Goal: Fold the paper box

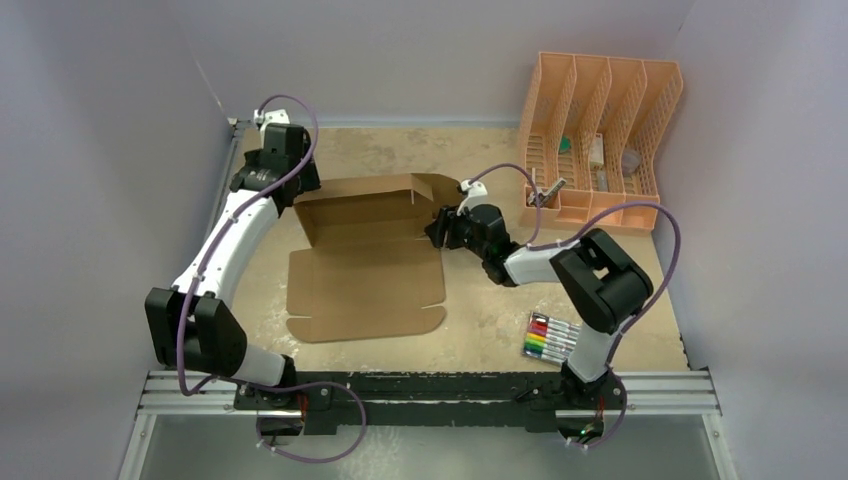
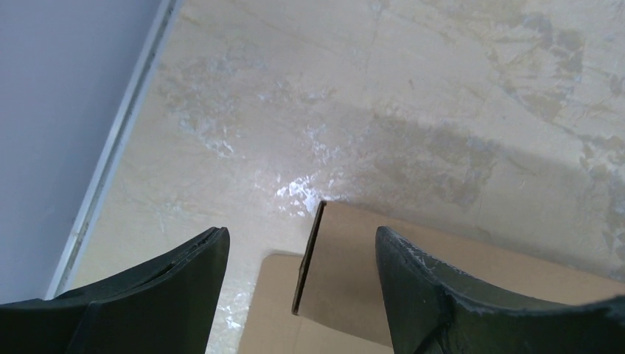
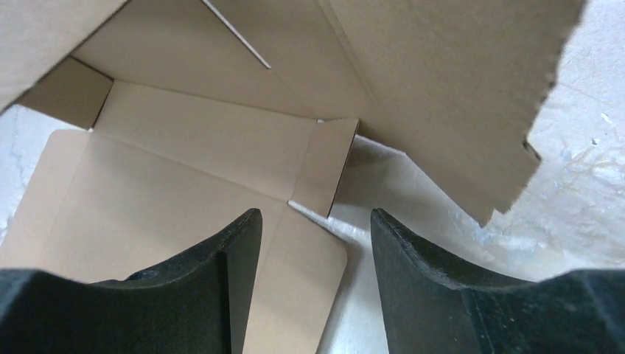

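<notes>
The paper box [image 1: 365, 262] lay at the middle of the table [image 1: 480, 325], between the two arms; as a judgement, the fold was begun but far from finished. Toward 12 o'clock the far section [image 1: 365, 212] stood raised off the surface, with a side flap [image 1: 437, 192] upright at its 3 o'clock end; toward 6 o'clock the wide front panel [image 1: 365, 292] lay flat, its rounded corners and small tabs untucked.

The left gripper [image 1: 290, 188] hung at the box's 10 o'clock corner; in its wrist view the fingers [image 2: 184, 295] stood apart with a cardboard edge between them, clear of both pads, so nothing was clamped. The right gripper [image 1: 441, 228] sat at the box's 3 o'clock side, jaws likewise apart and empty; its wrist view looked down on a short tab [image 3: 328, 166] lying flat beside the upright flap.

What seemed left: squaring the side walls, tucking the tabs so the walls lock, then bringing the front panel over to close the box; whether any crease had locked could not be told. The peach organizer [image 1: 600, 130] at 1 o'clock and the markers [image 1: 550, 338] at 4 o'clock lay well apart from the work.
</notes>
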